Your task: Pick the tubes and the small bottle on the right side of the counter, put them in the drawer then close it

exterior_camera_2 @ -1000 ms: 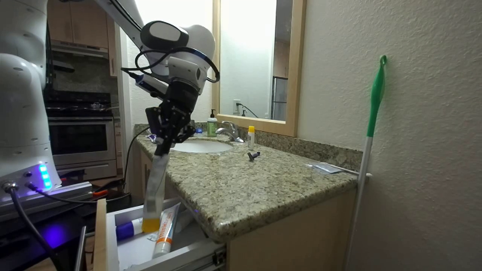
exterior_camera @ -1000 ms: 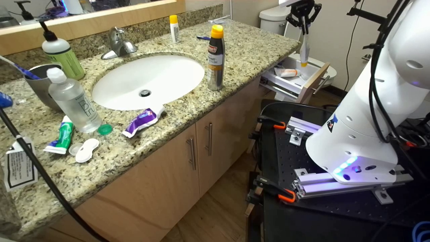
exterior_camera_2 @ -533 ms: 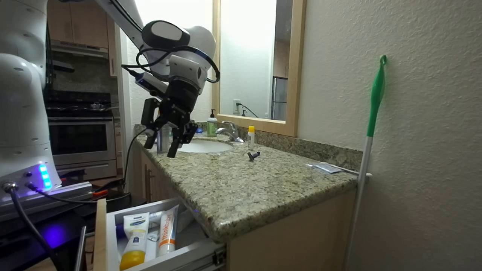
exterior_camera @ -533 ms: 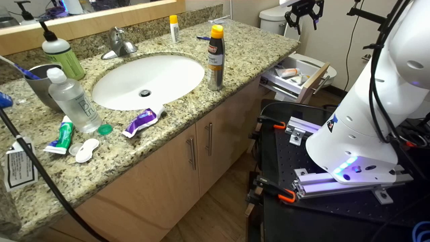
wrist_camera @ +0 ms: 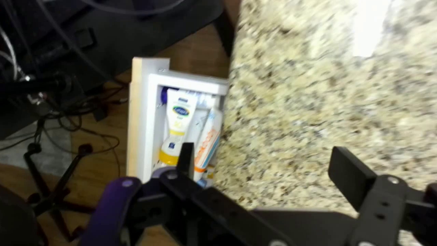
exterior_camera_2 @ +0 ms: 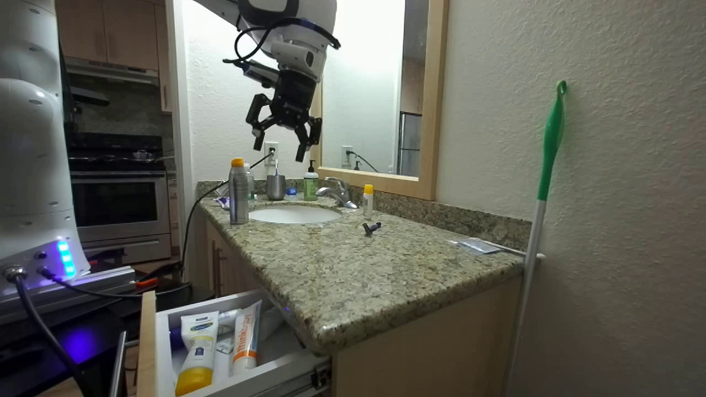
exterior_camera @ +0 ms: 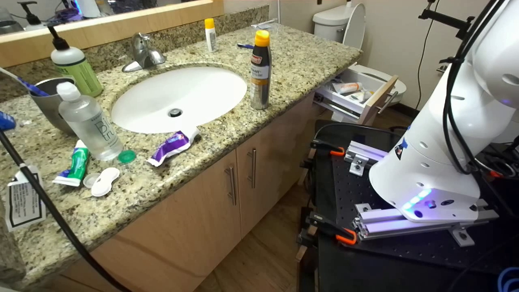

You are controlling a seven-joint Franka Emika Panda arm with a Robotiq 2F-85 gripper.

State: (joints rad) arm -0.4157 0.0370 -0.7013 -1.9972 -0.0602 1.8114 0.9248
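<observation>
While the bottom edge of an exterior view crops the pulled-out drawer (exterior_camera_2: pixel 146 344), a purple-ended item (exterior_camera_2: pixel 176 338) inside, too covered to identify, is partly hidden by the yellow-capped tube (exterior_camera_2: pixel 199 350). The orange-banded tube (exterior_camera_2: pixel 246 337) lies just beside that. Next, the gripper (exterior_camera_2: pixel 279 150) hangs spread wide, higher than the counter (exterior_camera_2: pixel 353 264), which hides the drawer's rear; on it, the small bottle (exterior_camera_2: pixel 368 205) stands upright, its label unreadable.

In an exterior view, the drawer (exterior_camera_2: pixel 287 364) is jutting out below the left edge of the worktop (exterior_camera_2: pixel 353 270), two tubes (exterior_camera_2: pixel 246 337) lying inside. On top, a can (exterior_camera_2: pixel 239 194) is standing left of the sink (exterior_camera_2: pixel 295 214), a soap dispenser (exterior_camera_2: pixel 310 186) on its far side; a razor (exterior_camera_2: pixel 372 228) is lying right.
</observation>
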